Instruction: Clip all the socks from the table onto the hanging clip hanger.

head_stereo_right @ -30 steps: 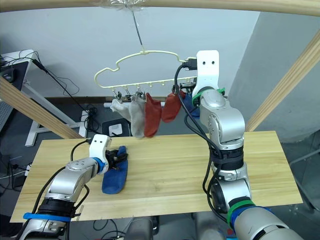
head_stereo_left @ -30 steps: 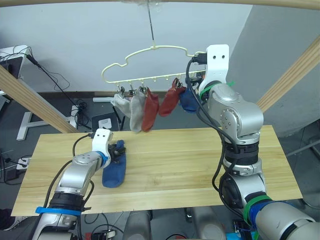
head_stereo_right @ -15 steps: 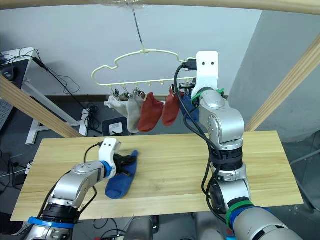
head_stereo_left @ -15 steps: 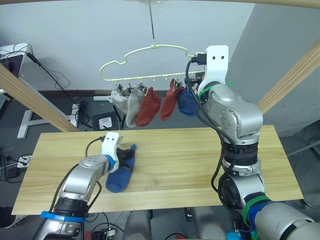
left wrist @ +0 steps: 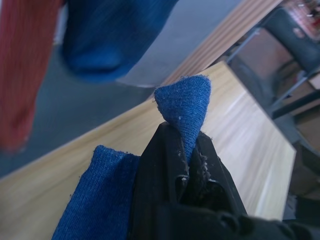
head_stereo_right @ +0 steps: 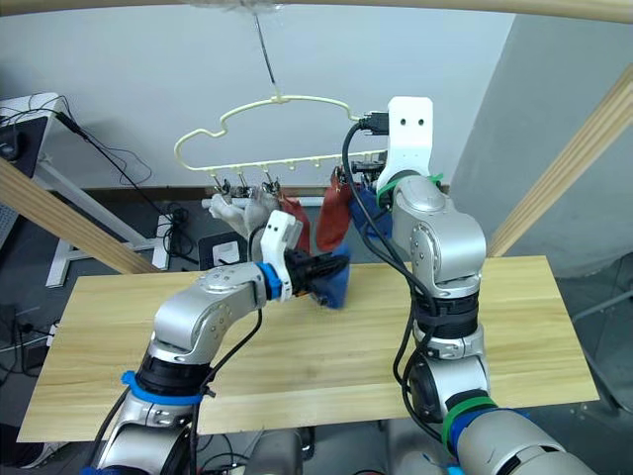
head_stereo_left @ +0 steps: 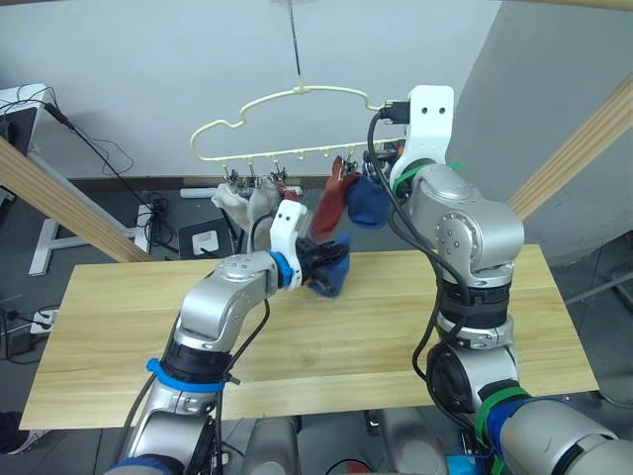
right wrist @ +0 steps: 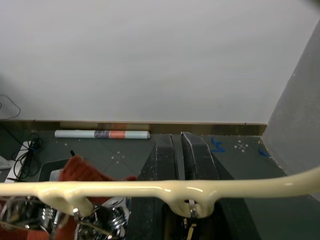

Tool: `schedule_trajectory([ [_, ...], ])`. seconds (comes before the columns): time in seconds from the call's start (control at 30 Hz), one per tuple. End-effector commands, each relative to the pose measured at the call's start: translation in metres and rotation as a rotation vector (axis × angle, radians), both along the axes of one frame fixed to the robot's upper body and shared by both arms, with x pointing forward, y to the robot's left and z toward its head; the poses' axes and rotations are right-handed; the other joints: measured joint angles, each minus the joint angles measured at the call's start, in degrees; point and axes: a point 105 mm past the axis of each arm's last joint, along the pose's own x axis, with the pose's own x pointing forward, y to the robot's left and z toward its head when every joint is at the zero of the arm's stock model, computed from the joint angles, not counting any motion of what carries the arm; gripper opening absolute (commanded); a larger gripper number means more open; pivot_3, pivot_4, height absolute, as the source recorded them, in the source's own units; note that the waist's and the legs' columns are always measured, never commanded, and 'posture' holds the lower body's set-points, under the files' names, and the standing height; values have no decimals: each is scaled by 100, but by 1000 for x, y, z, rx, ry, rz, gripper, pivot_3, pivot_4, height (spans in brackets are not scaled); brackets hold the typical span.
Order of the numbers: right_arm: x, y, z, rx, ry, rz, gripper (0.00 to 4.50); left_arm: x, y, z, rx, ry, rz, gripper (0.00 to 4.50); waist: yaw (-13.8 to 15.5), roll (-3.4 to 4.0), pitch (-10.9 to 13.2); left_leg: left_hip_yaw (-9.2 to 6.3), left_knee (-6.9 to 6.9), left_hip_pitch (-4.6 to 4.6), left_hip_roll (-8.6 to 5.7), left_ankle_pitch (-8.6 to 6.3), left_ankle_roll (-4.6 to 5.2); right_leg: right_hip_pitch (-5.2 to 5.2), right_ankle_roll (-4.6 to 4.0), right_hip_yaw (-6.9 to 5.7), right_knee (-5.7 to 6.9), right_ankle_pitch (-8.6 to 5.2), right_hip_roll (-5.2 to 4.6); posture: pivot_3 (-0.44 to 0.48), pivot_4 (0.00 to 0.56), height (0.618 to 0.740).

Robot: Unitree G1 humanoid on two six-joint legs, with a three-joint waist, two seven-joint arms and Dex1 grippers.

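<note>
I see the left end effector (left wrist: pixel 187 165) pinching a blue sock (head_stereo_left: pixel 329 272) above the desk (head_stereo_left: pixel 396 327); right end effector (right wrist: pixel 181 150) pressed together at the hanger (right wrist: pixel 150 189).

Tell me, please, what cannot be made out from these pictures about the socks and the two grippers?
- Right gripper: in the right wrist view the clip hanger crosses its fingers, so whether they pinch a clip stays unclear; in the eye views the arm hides them.
- Grey socks: the left arm partly covers them, so their count is uncertain.
- Blue sock in the left gripper: the fingers hide the pinched part.
</note>
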Motion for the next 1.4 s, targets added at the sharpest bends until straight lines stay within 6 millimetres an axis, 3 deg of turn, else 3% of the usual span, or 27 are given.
schedule_trajectory([
  [0.03,-6,-1,16,34,-48,-6,0,-2,-23,18,-46,-46,-67,22,-20,-1,1,0,0,0,0,0,0,0,0,0,0,0,0,-224,337,740],
  [0.2,-7,1,18,49,-40,-4,0,6,-45,27,-68,-76,-93,22,-26,-2,2,1,10,-2,-4,0,0,4,1,2,0,1,-2,-231,335,740],
  [0.47,-9,4,21,59,-39,1,0,15,-54,28,-71,-96,-78,22,-45,0,3,0,9,-1,-1,0,0,2,1,0,3,0,1,-240,337,740],
  [0.83,-10,4,22,61,-36,1,0,33,-54,43,-95,-156,-22,22,-47,0,4,1,9,-3,-2,0,0,2,1,0,1,0,1,-242,336,740],
  [1.4,-10,4,20,60,-27,1,0,40,-56,65,-174,-175,2,22,-46,0,4,1,10,-3,-2,0,0,2,1,0,1,0,0,-240,335,740],
])
